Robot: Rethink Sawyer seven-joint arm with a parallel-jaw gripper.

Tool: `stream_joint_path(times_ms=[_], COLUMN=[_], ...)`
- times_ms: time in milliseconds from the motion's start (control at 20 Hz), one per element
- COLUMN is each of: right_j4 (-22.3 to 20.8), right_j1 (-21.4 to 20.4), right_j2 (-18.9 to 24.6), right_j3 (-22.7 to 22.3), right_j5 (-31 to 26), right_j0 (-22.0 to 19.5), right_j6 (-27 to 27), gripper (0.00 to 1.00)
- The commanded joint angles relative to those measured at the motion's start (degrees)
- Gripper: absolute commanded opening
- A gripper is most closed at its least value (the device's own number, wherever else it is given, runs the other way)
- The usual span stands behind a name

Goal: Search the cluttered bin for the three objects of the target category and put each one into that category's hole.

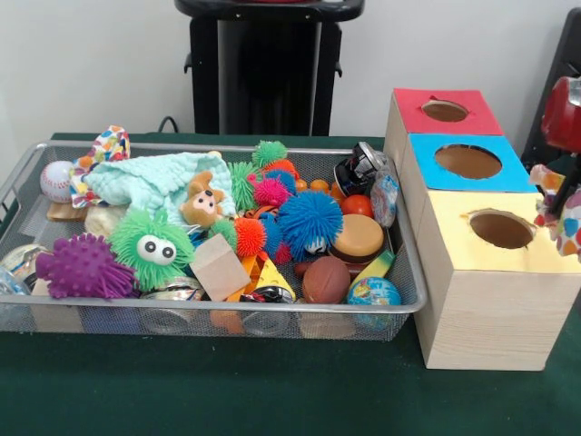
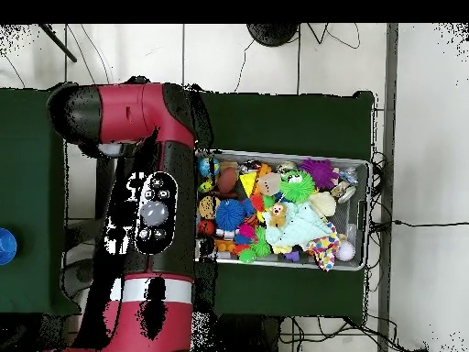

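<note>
A wire bin [image 1: 227, 309] holds a heap of toys: a purple spiky ball [image 1: 83, 266], a green fuzzy ball with eyes [image 1: 152, 245], a blue puff ball [image 1: 309, 222], a baseball [image 1: 56, 180], a small football [image 1: 325, 280] and a globe ball [image 1: 373, 292]. To its right stands a wooden box with a red hole [image 1: 445, 111], a blue hole [image 1: 467, 162] and a yellow hole [image 1: 501, 230]. My gripper [image 1: 558, 204] hangs at the right edge beside the yellow hole, shut on a colourful patterned toy [image 1: 545, 177]. In the overhead view the arm [image 2: 151, 211] hides the box and gripper.
The bin [image 2: 362, 165] also holds a mint cloth [image 1: 150, 177], a small teddy [image 1: 201, 202], a wooden block [image 1: 218, 266] and a toy burger [image 1: 359, 238]. Green cloth covers the table [image 1: 272, 391]. A blue object [image 2: 5, 246] sits at the overhead view's left edge.
</note>
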State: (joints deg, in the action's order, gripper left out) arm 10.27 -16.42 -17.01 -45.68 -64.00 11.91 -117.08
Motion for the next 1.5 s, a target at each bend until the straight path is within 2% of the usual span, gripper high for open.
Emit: stream_joint_path(times_ms=[50,250,750,950,1250,1500], right_j4=[-3.2,-3.8,-6.7,-8.3,-10.6,-10.7], right_j1=[1.3,0.9,1.1,1.4,0.6,-0.1], right_j2=[6.0,6.6,9.6,10.9,13.2,14.7], right_j3=[-3.2,-4.0,-6.0,-6.0,-10.4,-14.1], right_j5=[1.6,2.3,5.5,5.2,4.5,2.3], right_j0=[-3.0,-3.4,-6.5,-7.4,-8.4,-8.5], right_j6=[4.7,5.4,11.0,13.0,14.6,12.4], gripper=[0.0,0.0,0.0,0.0,0.0,0.0])
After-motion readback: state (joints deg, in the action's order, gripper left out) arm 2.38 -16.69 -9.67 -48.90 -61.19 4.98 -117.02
